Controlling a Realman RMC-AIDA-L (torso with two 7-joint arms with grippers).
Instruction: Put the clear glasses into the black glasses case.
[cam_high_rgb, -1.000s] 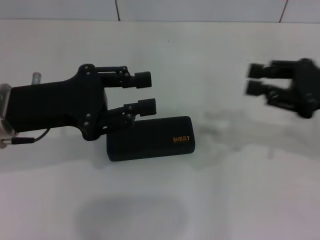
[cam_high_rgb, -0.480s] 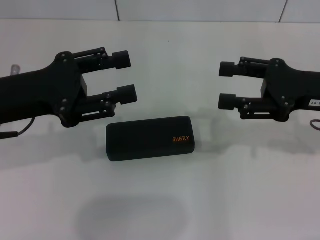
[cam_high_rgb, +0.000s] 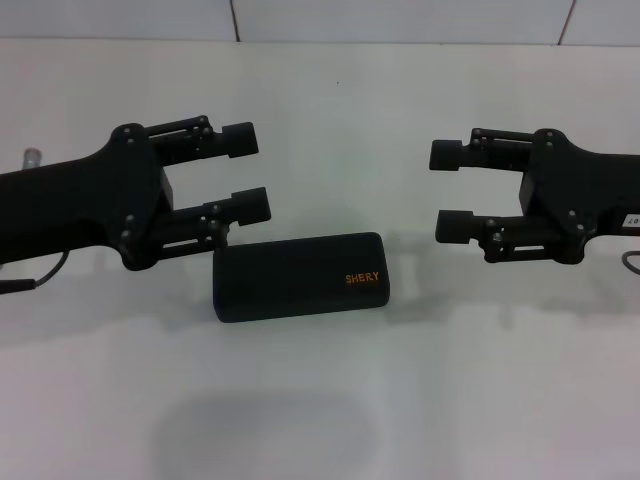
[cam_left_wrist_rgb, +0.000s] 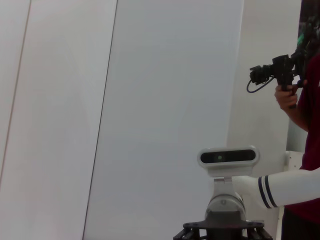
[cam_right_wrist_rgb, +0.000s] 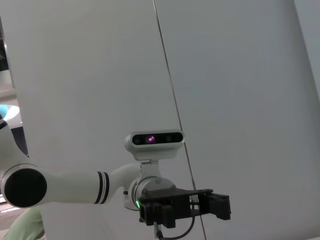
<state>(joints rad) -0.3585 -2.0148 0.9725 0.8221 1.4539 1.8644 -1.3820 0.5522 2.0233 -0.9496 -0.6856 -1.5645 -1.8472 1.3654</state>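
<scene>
The matte black rectangular glasses case (cam_high_rgb: 300, 277), with rounded corners and small orange "SHERY" lettering on its outer face, is seen lying closed and flat on the plain white desk (cam_high_rgb: 420, 400). The clear glasses cannot be made out in any view.

The left claw (cam_high_rgb: 243, 172) is held above the desk just beyond the case's left end, its black fingers (cam_high_rgb: 238, 137) spread apart with nothing between them and pointed toward the right claw. The lower finger's tip is seen just above the case's upper left corner, but it is held well clear of the case.

The right claw (cam_high_rgb: 449, 191) is held well apart from the case, off its right end and somewhat farther back, with its black fingers (cam_high_rgb: 447, 155) likewise parted and empty, pointed back toward the left claw.

In the left wrist view, a white wall and the white wrist camera (cam_left_wrist_rgb: 227, 156) of the right arm are shown, with a person in dark red (cam_left_wrist_rgb: 302, 115) holding a black camera rig (cam_left_wrist_rgb: 275, 72) at the edge. In the right wrist view, the left claw (cam_right_wrist_rgb: 220, 206) is seen farther off, below its wrist camera.
</scene>
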